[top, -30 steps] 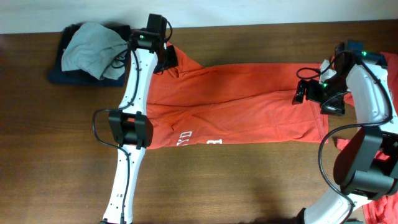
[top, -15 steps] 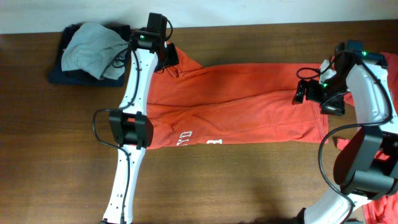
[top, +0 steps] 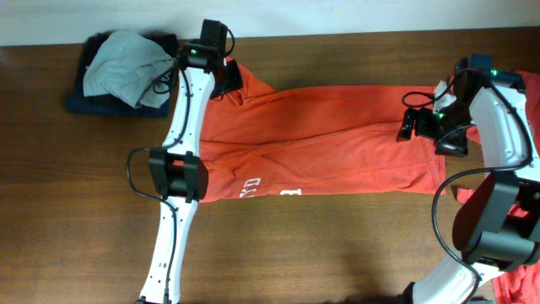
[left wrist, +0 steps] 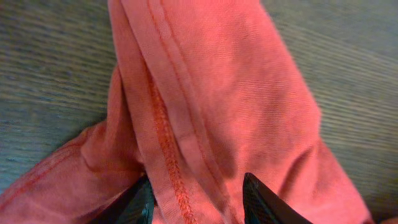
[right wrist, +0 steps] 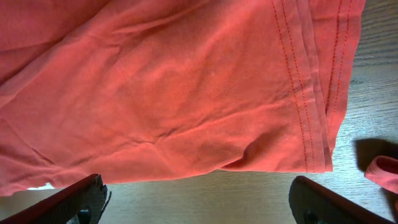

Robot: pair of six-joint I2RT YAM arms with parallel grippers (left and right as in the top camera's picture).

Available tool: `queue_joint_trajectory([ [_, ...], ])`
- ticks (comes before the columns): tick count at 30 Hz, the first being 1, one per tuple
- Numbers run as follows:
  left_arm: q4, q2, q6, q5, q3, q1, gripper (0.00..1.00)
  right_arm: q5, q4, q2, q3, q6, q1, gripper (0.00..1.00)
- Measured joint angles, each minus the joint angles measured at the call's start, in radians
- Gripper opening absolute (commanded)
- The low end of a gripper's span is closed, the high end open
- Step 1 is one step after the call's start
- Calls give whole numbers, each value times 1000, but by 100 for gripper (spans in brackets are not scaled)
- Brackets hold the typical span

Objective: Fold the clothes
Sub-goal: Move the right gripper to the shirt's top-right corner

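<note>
An orange-red T-shirt (top: 321,143) lies folded lengthwise across the table, with white print (top: 268,189) along its near edge. My left gripper (top: 228,80) is at the shirt's far left corner. In the left wrist view its fingers (left wrist: 196,202) are closing on a bunched fold of stitched sleeve fabric (left wrist: 217,74). My right gripper (top: 419,128) is at the shirt's right end. In the right wrist view it is open and empty (right wrist: 196,199) over bare wood, just off the hem (right wrist: 155,87).
A pile of grey and dark blue clothes (top: 122,67) sits at the back left. More orange-red cloth (top: 516,287) lies at the front right corner, and a bit of it shows in the right wrist view (right wrist: 382,171). The table's far edge runs just behind the left gripper.
</note>
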Motion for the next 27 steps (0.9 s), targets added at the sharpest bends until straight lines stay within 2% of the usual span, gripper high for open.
queue_joint_trajectory([
  [3,13,2,-6,0,0,0,36,0,0,0,0,1,0,99],
  [9,16,2,-10,0,0,0,24,0,0,0,0,0,0,99],
  [22,17,7,-13,1,12,0,23,0,0,0,0,0,0,99],
  [24,20,7,-13,2,13,0,21,0,0,0,0,0,0,99],
  [27,34,7,-12,9,13,0,14,0,0,0,0,0,0,99],
])
